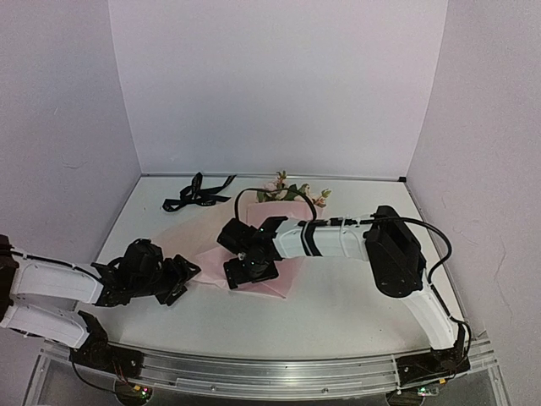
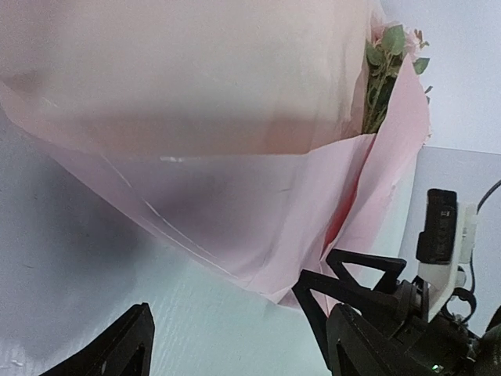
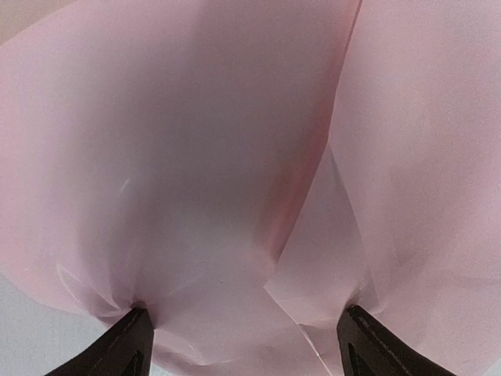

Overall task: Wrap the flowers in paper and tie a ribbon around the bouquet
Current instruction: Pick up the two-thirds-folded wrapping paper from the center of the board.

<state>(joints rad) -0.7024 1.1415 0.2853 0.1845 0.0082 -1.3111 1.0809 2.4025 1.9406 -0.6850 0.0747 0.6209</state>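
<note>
The flowers (image 1: 292, 193) lie at the far end of the pink paper (image 1: 283, 283), blossoms toward the back wall. The paper is folded loosely over the stems (image 2: 378, 94) as a slack bouquet. My right gripper (image 1: 251, 271) is down on the paper's near part. Its jaws are open wide, and both fingertips (image 3: 129, 337) press into the crinkled sheet (image 3: 235, 196). My left gripper (image 1: 188, 272) is open just left of the paper's near corner (image 2: 290, 294), with bare table between its fingers (image 2: 117, 348). The black ribbon (image 1: 199, 193) lies loose at the back left.
White walls close in the table (image 1: 355, 313) on three sides. The right arm's links (image 1: 338, 241) stretch over the paper from the right. In the left wrist view, the right gripper's black fingers (image 2: 348, 282) stand close beside the paper corner.
</note>
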